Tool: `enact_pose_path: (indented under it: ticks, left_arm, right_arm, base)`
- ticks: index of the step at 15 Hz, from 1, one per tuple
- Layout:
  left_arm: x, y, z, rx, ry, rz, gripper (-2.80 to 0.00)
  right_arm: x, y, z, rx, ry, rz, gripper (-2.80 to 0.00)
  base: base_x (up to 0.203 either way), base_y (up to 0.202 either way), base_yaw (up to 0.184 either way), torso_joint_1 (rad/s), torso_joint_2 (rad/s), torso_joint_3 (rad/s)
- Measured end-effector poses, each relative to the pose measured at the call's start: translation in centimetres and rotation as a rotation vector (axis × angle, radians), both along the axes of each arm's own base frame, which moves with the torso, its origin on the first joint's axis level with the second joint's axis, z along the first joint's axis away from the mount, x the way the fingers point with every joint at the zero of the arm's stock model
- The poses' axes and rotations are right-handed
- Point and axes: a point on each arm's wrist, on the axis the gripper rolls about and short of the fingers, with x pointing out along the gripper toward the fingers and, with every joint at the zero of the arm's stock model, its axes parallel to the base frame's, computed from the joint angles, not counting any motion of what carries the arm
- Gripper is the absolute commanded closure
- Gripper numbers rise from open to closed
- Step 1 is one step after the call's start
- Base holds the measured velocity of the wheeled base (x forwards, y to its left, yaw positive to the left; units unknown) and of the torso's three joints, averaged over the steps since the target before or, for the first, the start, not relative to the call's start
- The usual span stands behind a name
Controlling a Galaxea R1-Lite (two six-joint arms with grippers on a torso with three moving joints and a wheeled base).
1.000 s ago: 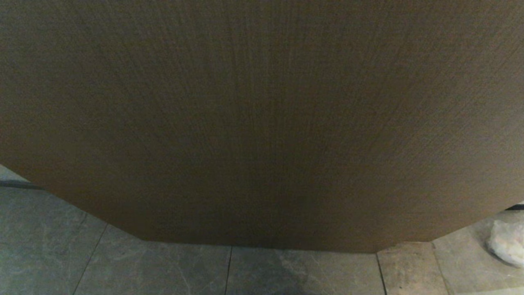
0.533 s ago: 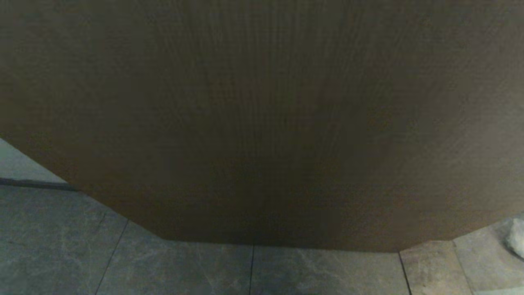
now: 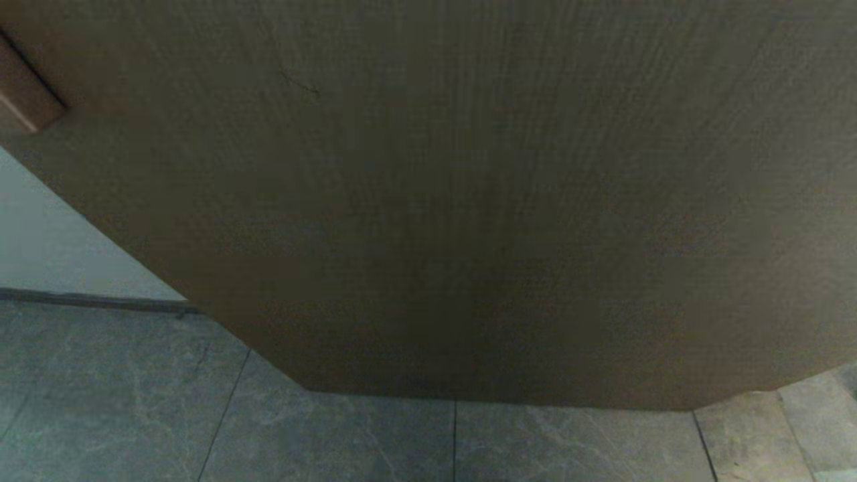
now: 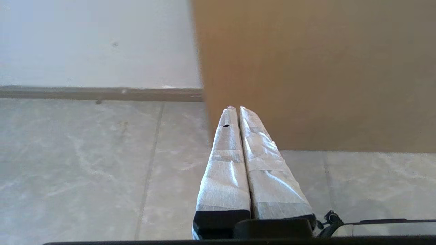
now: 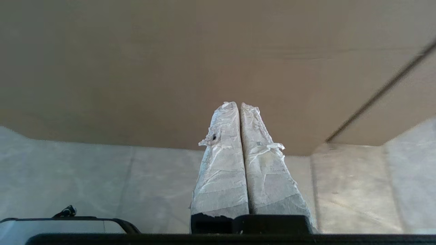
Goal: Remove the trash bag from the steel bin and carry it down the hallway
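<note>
Your left gripper (image 4: pixel 239 108) and right gripper (image 5: pixel 237 103): tapered fingers wrapped in crinkled white tape, black bases behind.

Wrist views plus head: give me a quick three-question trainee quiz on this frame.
1. True or false: the left gripper is shut with nothing between its fingers.
2. In the head view, what fills most of the picture?
A. a brown door
B. a steel bin
C. a clear trash bag
3. Fill in: in the left wrist view, a dark ___ runs along the foot of the white wall.

Key:
1. True; the right gripper is shut and empty too.
2. A; grey floor tiles lie below it.
3. baseboard.
</note>
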Motion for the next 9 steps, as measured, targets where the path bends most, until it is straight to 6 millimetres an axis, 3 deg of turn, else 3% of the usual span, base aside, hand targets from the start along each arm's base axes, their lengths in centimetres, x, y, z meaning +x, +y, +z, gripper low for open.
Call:
enact_pose_path:
  ticks: [9]
  left_arm:
    - [0.0, 0.0, 0.0, -0.001, 0.0, 0.001, 0.0]
  right_arm:
    - [0.0, 0.0, 0.0, 0.0, 0.0, -0.001, 0.0]
  base:
    - [0.0, 0.195, 0.0, 0.003, 0.0, 0.003]
